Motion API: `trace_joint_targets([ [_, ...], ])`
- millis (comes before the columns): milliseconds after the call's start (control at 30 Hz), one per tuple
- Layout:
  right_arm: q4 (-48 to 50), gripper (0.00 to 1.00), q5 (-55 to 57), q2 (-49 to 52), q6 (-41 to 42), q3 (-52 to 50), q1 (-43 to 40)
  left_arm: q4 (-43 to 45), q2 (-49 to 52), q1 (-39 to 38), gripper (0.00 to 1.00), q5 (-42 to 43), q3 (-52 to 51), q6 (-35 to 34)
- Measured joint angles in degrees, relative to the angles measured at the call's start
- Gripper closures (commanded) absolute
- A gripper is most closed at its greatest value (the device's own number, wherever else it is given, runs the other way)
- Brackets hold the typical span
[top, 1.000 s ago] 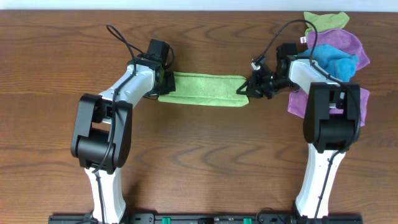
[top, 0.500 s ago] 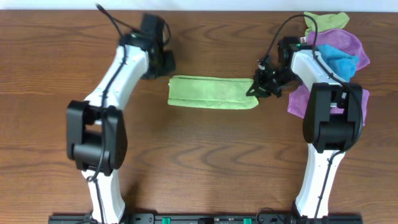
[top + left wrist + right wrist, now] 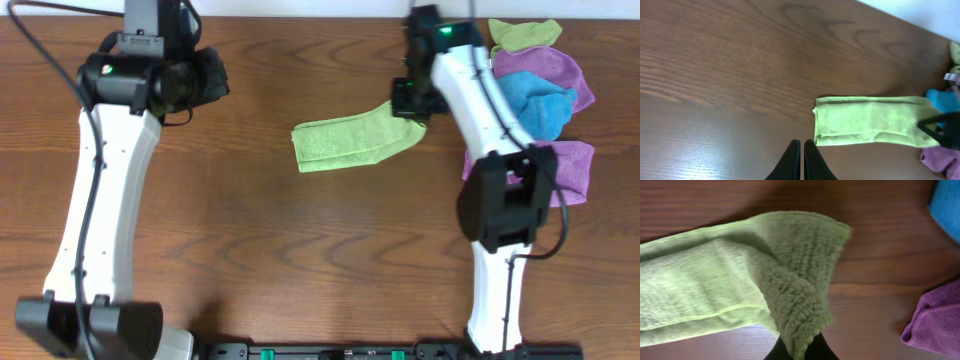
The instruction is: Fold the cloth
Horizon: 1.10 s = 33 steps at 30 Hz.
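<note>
The green cloth [image 3: 350, 145] is a long folded strip on the wooden table; it also shows in the left wrist view [image 3: 870, 121] and the right wrist view [image 3: 730, 290]. My right gripper [image 3: 408, 100] is shut on the cloth's right end and holds that end lifted off the table; the pinched fold fills the jaws [image 3: 799, 350]. My left gripper [image 3: 212, 78] is shut and empty, raised well to the left of the cloth, its fingertips [image 3: 802, 152] near the cloth's left end in its own view.
A pile of cloths lies at the back right: blue [image 3: 540, 98], purple [image 3: 570, 165] and light green [image 3: 525, 34]. The blue [image 3: 947, 205] and purple [image 3: 935, 320] ones show beside my right gripper.
My left gripper let go of the cloth's left end and rose up and away to the left. My right gripper lifted the right end and the cloth shifted right.
</note>
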Motion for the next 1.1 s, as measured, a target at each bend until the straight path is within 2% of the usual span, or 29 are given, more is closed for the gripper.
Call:
trace_joint_targets([
  [233,3.98,0.98,7.91,-0.17,0.85,0.09,11.37,-2.51,-9.11,0.00,0.94,0.02,0.00,-0.02],
  [533,5.53,0.98,9.99,0.61,1.03,0.09,14.60,-7.15,-18.80,0.00,0.94,0.00,0.00,-0.02],
  [1100,6.73,0.98,9.62,6.47,-1.62,0.09,22.29,-10.95,-20.74,0.00,0.93,0.02,0.00,-0.02],
])
